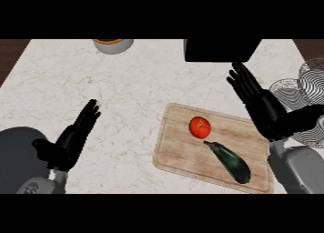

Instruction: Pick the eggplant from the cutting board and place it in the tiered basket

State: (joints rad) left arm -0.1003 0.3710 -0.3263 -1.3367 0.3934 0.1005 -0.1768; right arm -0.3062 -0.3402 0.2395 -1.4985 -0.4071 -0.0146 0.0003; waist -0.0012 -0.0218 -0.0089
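dark eggplant [232,163] lies untouched on the cutting board [178,154]; the released right hand [262,107] should grasp its thick middle, avoiding the tomato [200,127].

— What carries everything here?
— A pale marbled tabletop [124,91], lit evenly across its face.
— And around it?
— Dark wood [3,63] shows at nine o'clock and again at two o'clock.
— Anything at twelve?
— A black box-like block [222,50], just right of twelve.
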